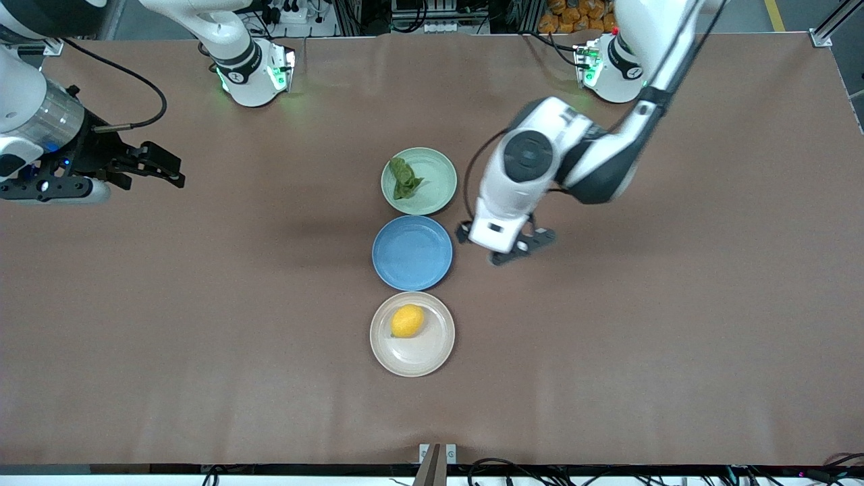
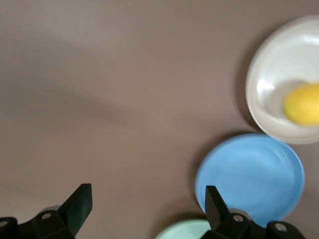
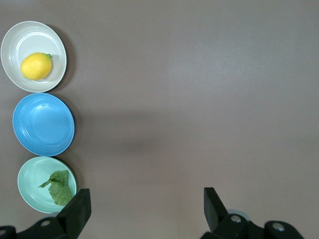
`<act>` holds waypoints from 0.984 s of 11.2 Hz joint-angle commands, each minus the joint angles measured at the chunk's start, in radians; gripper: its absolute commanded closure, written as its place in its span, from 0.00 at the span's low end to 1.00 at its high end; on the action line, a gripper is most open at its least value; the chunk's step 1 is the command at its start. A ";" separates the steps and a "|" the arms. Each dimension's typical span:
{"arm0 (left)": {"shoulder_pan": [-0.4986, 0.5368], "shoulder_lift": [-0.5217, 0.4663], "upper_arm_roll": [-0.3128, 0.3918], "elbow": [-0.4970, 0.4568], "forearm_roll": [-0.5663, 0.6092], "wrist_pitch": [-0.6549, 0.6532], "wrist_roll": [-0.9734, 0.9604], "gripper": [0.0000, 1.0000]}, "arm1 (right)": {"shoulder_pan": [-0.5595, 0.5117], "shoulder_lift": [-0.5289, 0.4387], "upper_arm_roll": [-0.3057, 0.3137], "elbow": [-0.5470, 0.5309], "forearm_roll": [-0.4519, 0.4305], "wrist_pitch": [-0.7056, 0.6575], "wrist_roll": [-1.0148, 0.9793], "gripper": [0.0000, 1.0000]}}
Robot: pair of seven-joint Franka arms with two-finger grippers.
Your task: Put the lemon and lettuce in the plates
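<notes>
The lemon (image 1: 408, 320) lies in the beige plate (image 1: 426, 351), nearest the front camera. The lettuce (image 1: 403, 177) lies in the mint green plate (image 1: 437, 182), nearest the arms' bases. My left gripper (image 1: 507, 244) is open and empty over bare table beside the blue plate, toward the left arm's end. My right gripper (image 1: 172, 169) is open and empty over the table at the right arm's end. The left wrist view shows the left gripper (image 2: 147, 199), the lemon (image 2: 302, 103) and the beige plate (image 2: 279, 59). The right wrist view shows the right gripper (image 3: 147, 199), the lemon (image 3: 36, 66) and the lettuce (image 3: 59, 186).
A blue plate (image 1: 412, 253) with nothing in it sits between the two other plates, the three in a column at the table's middle. It also shows in the left wrist view (image 2: 249, 174) and the right wrist view (image 3: 44, 124). Brown table surrounds them.
</notes>
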State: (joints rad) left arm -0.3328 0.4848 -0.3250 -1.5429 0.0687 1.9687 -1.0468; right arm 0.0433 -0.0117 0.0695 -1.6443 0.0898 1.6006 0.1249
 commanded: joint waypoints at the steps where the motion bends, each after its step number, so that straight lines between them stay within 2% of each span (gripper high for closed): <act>1: 0.119 -0.049 -0.011 -0.022 0.034 -0.069 0.166 0.00 | 0.007 0.003 -0.010 0.067 -0.018 -0.021 -0.068 0.00; 2: 0.153 -0.057 -0.012 -0.025 0.046 -0.102 0.219 0.00 | 0.007 0.001 -0.011 0.084 -0.024 -0.027 -0.094 0.00; 4: 0.227 -0.081 -0.011 -0.031 0.051 -0.154 0.328 0.00 | 0.001 -0.001 -0.019 0.118 -0.099 -0.054 -0.172 0.00; 6: 0.320 -0.118 -0.011 -0.034 0.057 -0.204 0.474 0.00 | -0.060 -0.001 -0.017 0.126 -0.104 -0.061 -0.241 0.00; 7: 0.345 -0.167 0.019 -0.064 0.053 -0.205 0.578 0.00 | -0.074 0.001 -0.017 0.129 -0.102 -0.059 -0.246 0.00; 8: 0.330 -0.231 0.106 -0.109 0.028 -0.205 0.694 0.00 | -0.083 0.001 -0.017 0.129 -0.104 -0.059 -0.245 0.00; 11: 0.304 -0.378 0.266 -0.180 -0.075 -0.205 0.894 0.00 | -0.103 -0.002 -0.017 0.130 -0.099 -0.060 -0.243 0.00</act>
State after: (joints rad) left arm 0.0039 0.2593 -0.1615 -1.6168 0.0596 1.7605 -0.2688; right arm -0.0409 -0.0129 0.0406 -1.5292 -0.0056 1.5553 -0.1066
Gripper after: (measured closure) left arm 0.000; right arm 0.000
